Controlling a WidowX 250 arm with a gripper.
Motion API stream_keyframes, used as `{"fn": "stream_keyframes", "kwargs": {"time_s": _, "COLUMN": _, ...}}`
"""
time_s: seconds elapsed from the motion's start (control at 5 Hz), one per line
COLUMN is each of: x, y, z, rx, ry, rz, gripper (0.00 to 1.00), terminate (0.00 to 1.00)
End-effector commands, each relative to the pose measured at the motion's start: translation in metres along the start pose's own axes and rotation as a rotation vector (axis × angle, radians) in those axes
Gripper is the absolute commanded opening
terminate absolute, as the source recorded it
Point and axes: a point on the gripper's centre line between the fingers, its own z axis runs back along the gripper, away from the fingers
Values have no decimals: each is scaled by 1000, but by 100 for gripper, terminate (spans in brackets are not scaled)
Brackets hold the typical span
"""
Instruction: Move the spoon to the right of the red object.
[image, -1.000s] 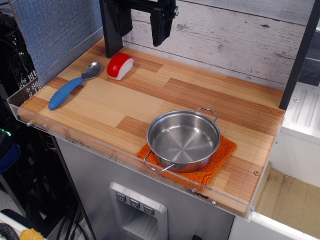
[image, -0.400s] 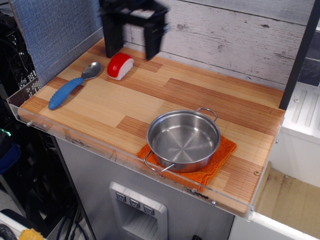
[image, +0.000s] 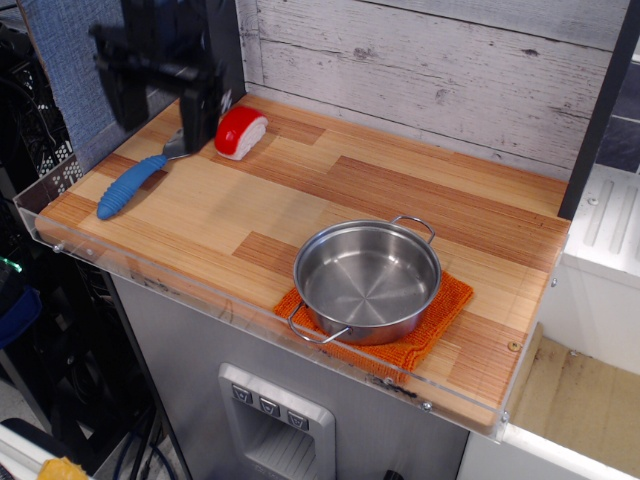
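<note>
Gripper (image: 160, 105) blurred, above back-left corner of wooden counter (image: 330, 200), fingers spread wide, nothing between them. One finger (image: 198, 112) covers spoon bowl. Spoon (image: 130, 186) flat on counter, blue handle pointing front-left, just left of red object (image: 240, 131), which sits near back wall. Steel pot (image: 367, 280) on orange cloth (image: 440, 315) at front, well apart from both.

we see the spoon (image: 134, 182) lying left of the red object (image: 240, 132), the pot (image: 367, 281) on its cloth (image: 440, 310) well to their right.
</note>
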Motion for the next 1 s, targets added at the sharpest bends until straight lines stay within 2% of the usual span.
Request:
{"fn": "stream_keyframes", "kwargs": {"time_s": 0.0, "x": 22, "y": 19, "z": -24, "rx": 48, "ry": -12, "rz": -13, "gripper": 100, "terminate": 0}}
{"fn": "stream_keyframes", "kwargs": {"time_s": 0.4, "x": 36, "y": 40, "z": -45, "rx": 41, "ry": 34, "rz": 13, "gripper": 100, "terminate": 0}}
{"fn": "stream_keyframes", "kwargs": {"time_s": 0.8, "x": 30, "y": 44, "z": -49, "rx": 39, "ry": 50, "rz": 11, "gripper": 100, "terminate": 0}}
